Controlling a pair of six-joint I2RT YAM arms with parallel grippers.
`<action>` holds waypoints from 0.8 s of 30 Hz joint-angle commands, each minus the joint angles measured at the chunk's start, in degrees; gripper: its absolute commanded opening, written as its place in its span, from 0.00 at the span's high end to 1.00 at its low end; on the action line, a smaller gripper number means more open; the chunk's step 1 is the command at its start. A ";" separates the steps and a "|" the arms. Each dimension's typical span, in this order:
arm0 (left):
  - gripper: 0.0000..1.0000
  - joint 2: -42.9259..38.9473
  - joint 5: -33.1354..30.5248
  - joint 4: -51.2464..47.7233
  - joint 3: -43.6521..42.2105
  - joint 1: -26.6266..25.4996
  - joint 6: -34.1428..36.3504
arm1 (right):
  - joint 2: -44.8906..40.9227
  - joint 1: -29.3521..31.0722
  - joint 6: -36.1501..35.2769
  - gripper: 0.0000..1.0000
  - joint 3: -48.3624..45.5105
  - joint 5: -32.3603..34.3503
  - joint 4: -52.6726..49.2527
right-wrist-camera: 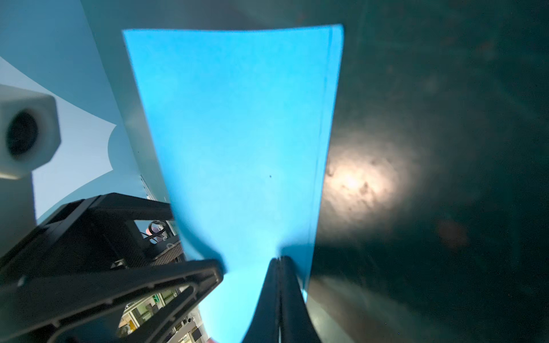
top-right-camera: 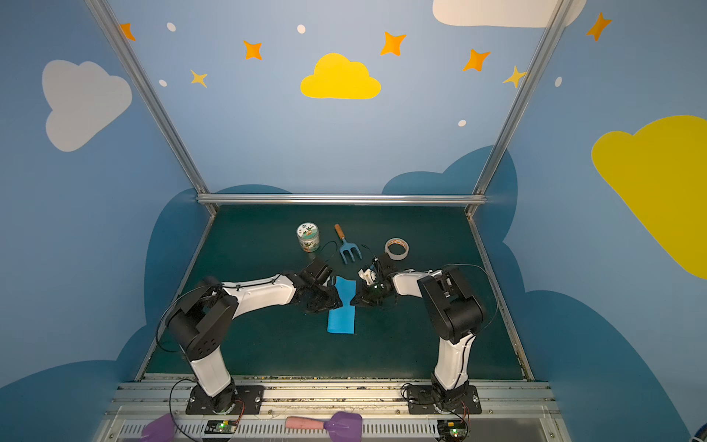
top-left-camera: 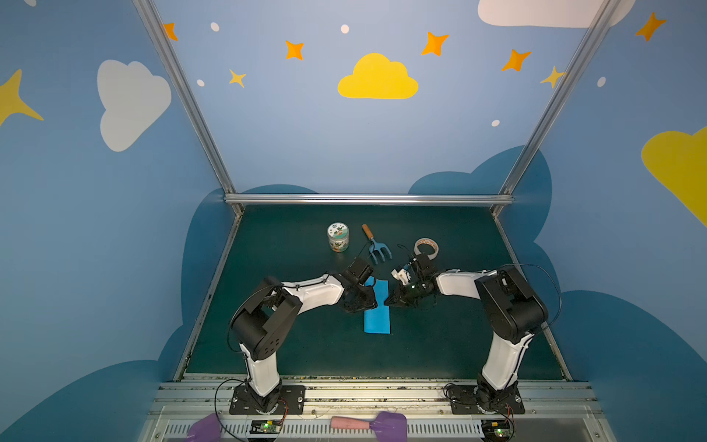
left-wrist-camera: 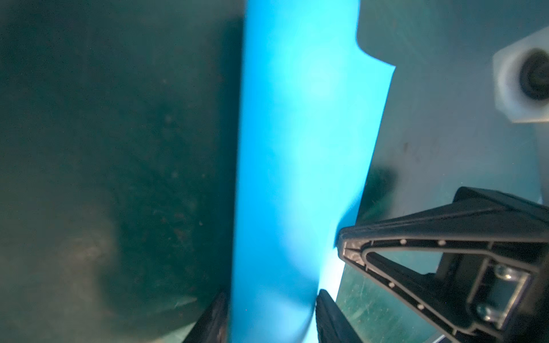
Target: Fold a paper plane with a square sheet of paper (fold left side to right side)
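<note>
1. Found the thin sky-blue square sheet of paper (top-left-camera: 377,317), doubled into a narrow strip, lying flat on the dark green table mat (top-left-camera: 306,344) between the two arm bases. Noted its long axis running straight from near to far.
2. Met both grippers over the strip's farther half, level with each other: the black left gripper (top-left-camera: 363,300) at the left long edge, the black right gripper (top-left-camera: 390,300) at the right long edge. Judged neither nearer.
3. Saw the left fingers (left-wrist-camera: 325,308) roughly half spread with the sheet between them. Could not tell whether gripped or merely straddled.
4. Saw the right fingers (right-wrist-camera: 292,297) pressed fully together, tip down on the sheet close to its right edge, nothing visibly between.
5. Noted both forearms reaching inward and low, elbows bent, wrists tipped down.
6. Left untouched beyond the far end: a blue three-pronged fork with wooden handle (top-left-camera: 378,252), a pale tape roll (top-left-camera: 426,247) and a small printed jar (top-left-camera: 338,237).
</note>
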 commanded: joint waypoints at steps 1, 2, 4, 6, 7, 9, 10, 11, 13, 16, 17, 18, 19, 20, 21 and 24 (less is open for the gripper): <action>0.49 -1.94 -0.19 -5.64 0.18 0.88 4.29 | 2.18 0.28 -0.19 1.00 -2.44 4.33 -1.39; 0.48 -3.27 -0.04 -6.97 0.65 1.59 5.86 | 2.18 0.29 -0.27 1.00 -2.72 4.56 -1.48; 0.46 -6.05 0.66 -8.97 1.26 3.50 8.48 | 2.16 0.27 -0.28 1.00 -3.28 4.99 -1.48; 0.43 -8.84 3.27 -9.57 1.84 5.22 10.63 | 2.10 0.26 -0.28 1.00 -3.62 5.19 -1.54; 0.42 -9.89 4.92 -9.68 2.15 6.01 11.71 | 2.09 0.28 -0.28 1.00 -3.79 5.41 -1.54; 0.43 -10.62 7.79 -9.65 3.32 6.66 13.55 | 1.99 0.31 -0.28 1.00 -4.04 5.83 -1.64; 0.45 -10.60 9.19 -9.57 3.83 6.68 14.41 | 1.98 0.27 -0.09 1.00 -4.18 6.03 -1.74; 0.50 -10.37 10.71 -8.87 4.04 6.74 14.89 | 1.96 0.26 -0.04 1.00 -4.19 6.18 -1.74; 0.64 -9.77 13.72 -6.07 3.45 6.69 14.97 | 2.01 0.28 0.03 1.00 -4.27 6.36 -1.83; 0.83 -8.50 17.38 -1.04 1.54 6.69 14.18 | 1.92 0.25 0.16 1.00 -4.36 6.94 -2.18; 0.88 -7.94 17.91 0.02 1.13 6.65 14.24 | 1.83 0.26 0.14 1.00 -4.36 7.15 -2.33; 0.91 -7.50 18.15 0.71 0.72 6.69 14.18 | 1.81 0.30 0.18 1.00 -4.36 7.30 -2.44; 0.95 -6.92 18.45 1.47 0.38 6.71 14.37 | 1.75 0.25 0.18 1.00 -4.44 7.47 -2.53; 0.96 -6.37 18.53 2.21 -0.09 6.76 14.36 | 1.73 0.30 0.15 1.00 -4.45 7.57 -2.62; 0.96 -6.01 18.53 2.97 -0.49 6.68 14.26 | 1.74 0.32 0.16 1.00 -4.37 7.63 -2.68; 0.96 -4.71 18.98 5.32 -1.63 6.74 13.91 | 1.83 0.34 0.16 1.00 -4.36 7.80 -2.70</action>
